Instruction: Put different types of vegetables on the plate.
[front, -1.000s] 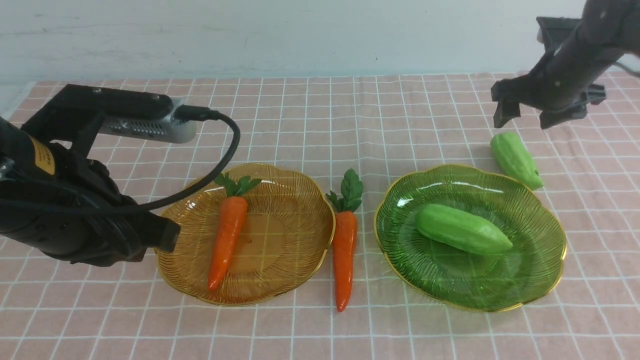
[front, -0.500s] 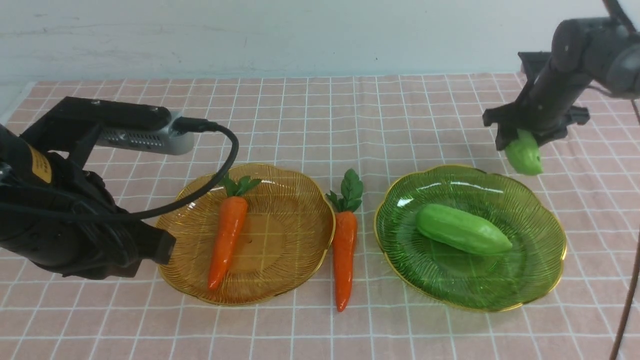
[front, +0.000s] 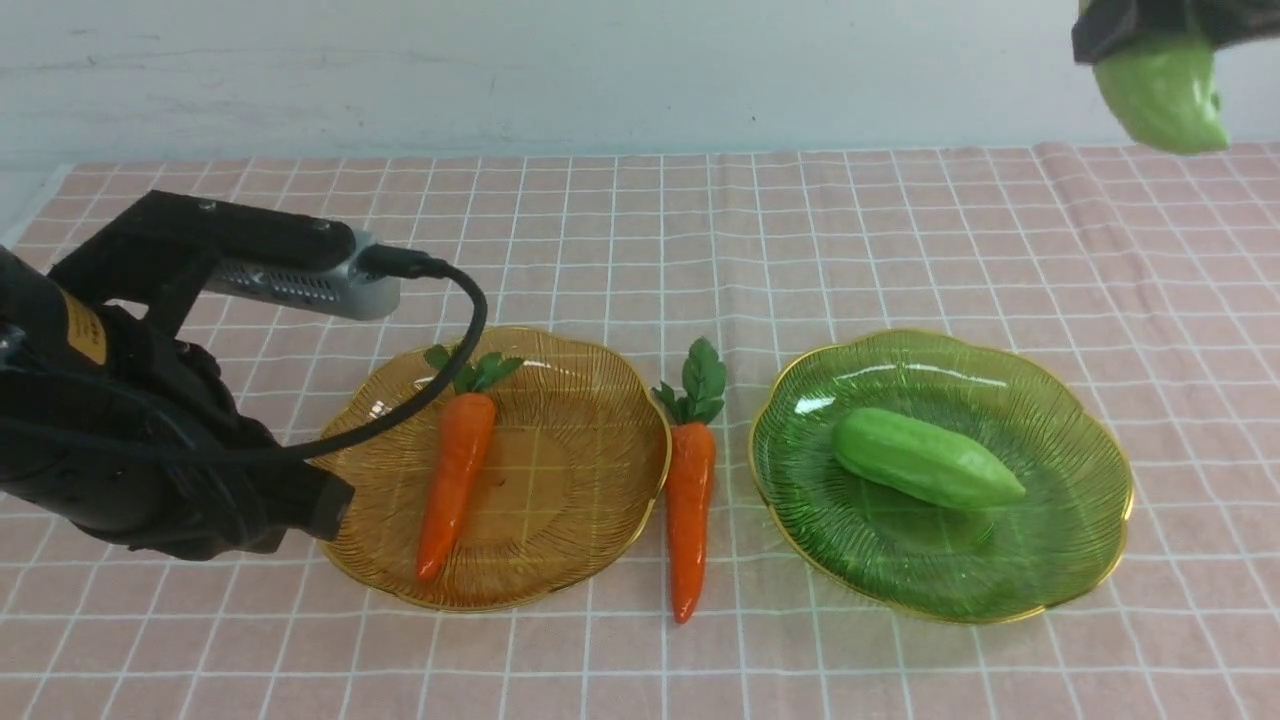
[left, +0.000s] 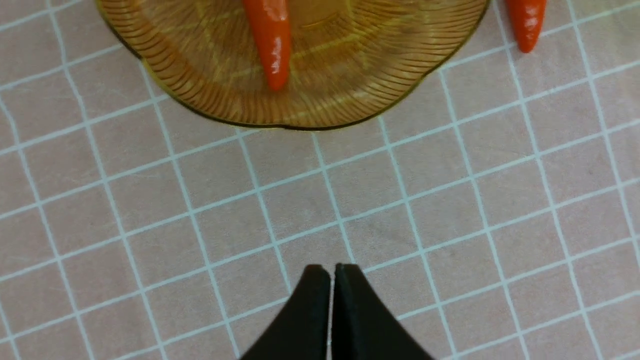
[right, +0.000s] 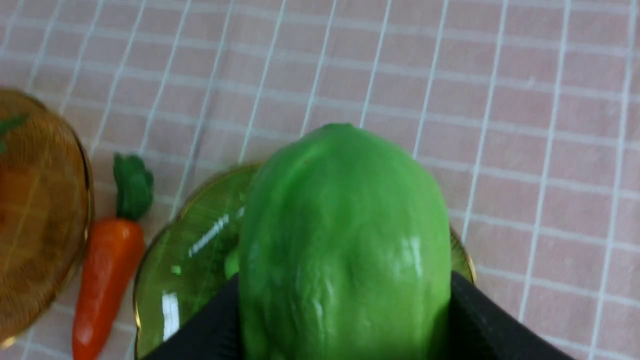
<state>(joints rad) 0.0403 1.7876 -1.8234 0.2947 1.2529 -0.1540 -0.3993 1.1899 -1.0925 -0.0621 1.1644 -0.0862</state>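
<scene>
One orange carrot (front: 455, 480) lies on the amber plate (front: 590, 520). A second carrot (front: 688, 490) lies on the cloth between the amber plate and the green plate (front: 1080, 540). One light-green gourd (front: 925, 458) lies on the green plate. My right gripper (front: 1150, 30) is shut on the other gourd (front: 1165, 95) and holds it high at the far right; it fills the right wrist view (right: 345, 240). My left gripper (left: 332, 270) is shut and empty, well above the cloth near the amber plate's front left edge.
A pink checked cloth (front: 700, 230) covers the table up to a pale wall (front: 600, 60) at the back. The left arm's body and cable (front: 150, 430) stand beside the amber plate's left rim.
My right gripper closed on the gourd that lay on the cloth behind the green plate and lifted it high. The left arm barely moved.
</scene>
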